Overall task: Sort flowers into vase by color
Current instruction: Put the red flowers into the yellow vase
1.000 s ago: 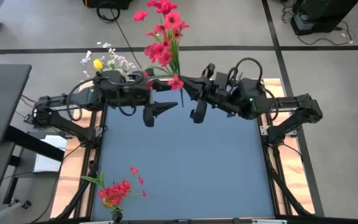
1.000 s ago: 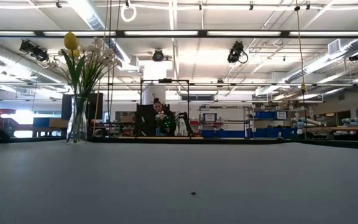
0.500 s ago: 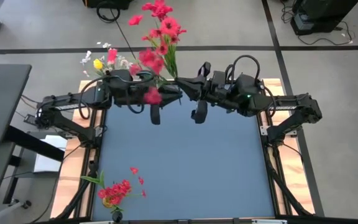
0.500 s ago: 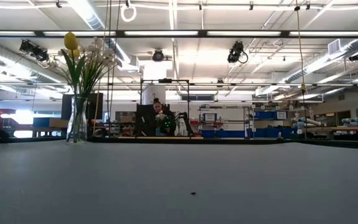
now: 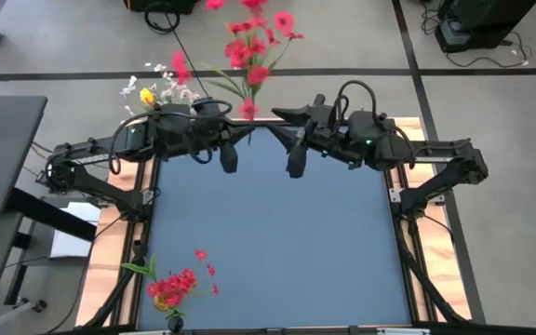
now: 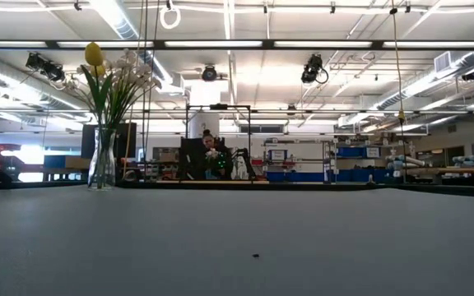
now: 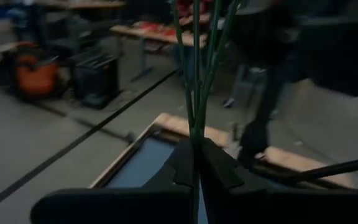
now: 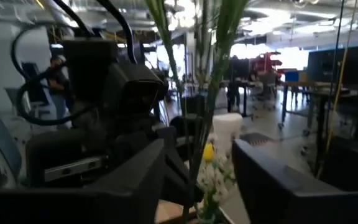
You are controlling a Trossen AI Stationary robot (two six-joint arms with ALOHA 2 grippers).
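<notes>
1. Since a second ago the red flower bunch [image 5: 249, 42] is changing hands: your right gripper [image 5: 282, 116] was pinching the stems, and now its fingers are standing apart while your left gripper [image 5: 240, 133] is clamping them instead.
2. Your left wrist view is confirming it: the dark fingers [image 7: 185, 165] are meeting right on the green stems [image 7: 194, 81], which are rising straight up from the pinch.
3. That bunch is hanging high over the table's far edge, blossoms spilling out past it over the floor.
4. You're looking at two vases: the clear one with the white sprays and yellow bud [image 5: 147, 95] is sitting at the far left corner, just beside your left arm, and the vase with red blossoms [image 5: 172, 288] is sitting at the near left edge.
5. My read: you're mid-handover. Next you're wanting the right gripper closing on the stems again, then the left letting go, keeping them upright.
</notes>
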